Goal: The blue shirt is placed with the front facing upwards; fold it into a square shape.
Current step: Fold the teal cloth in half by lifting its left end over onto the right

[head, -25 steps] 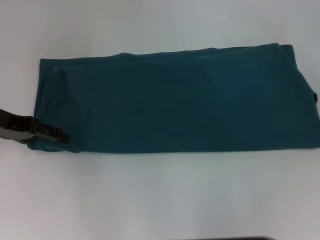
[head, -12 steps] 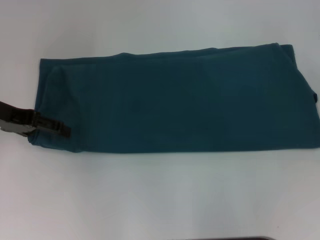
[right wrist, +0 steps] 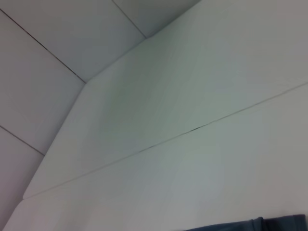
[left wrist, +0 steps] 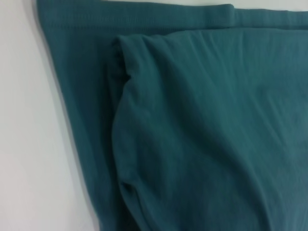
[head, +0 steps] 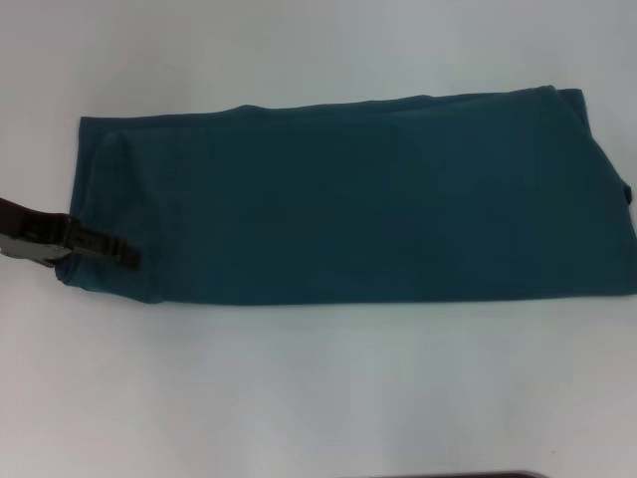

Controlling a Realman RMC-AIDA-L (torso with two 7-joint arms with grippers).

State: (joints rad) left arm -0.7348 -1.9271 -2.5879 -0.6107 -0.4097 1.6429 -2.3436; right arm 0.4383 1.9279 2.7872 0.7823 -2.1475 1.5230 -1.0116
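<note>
The blue shirt [head: 358,199] lies on the white table [head: 318,388] as a long, flat band running left to right, plain teal side up. No lettering or collar shows. My left gripper [head: 121,256] reaches in from the left edge of the head view and lies over the shirt's near-left corner, touching the cloth. The left wrist view looks close onto the shirt [left wrist: 202,125], where a folded layer with a rounded edge rests on a lower layer. The right gripper is out of view; its wrist view catches only a strip of the shirt [right wrist: 260,225].
White table surface [head: 299,50] surrounds the shirt on the far and near sides. The shirt's right end runs to the head view's right edge. A dark edge [head: 448,475] shows at the bottom of the head view. The right wrist view shows the table [right wrist: 183,159] and pale floor tiles [right wrist: 48,29].
The left gripper has shifted slightly away from the near edge along the shirt's left end. The shirt has hardly moved.
</note>
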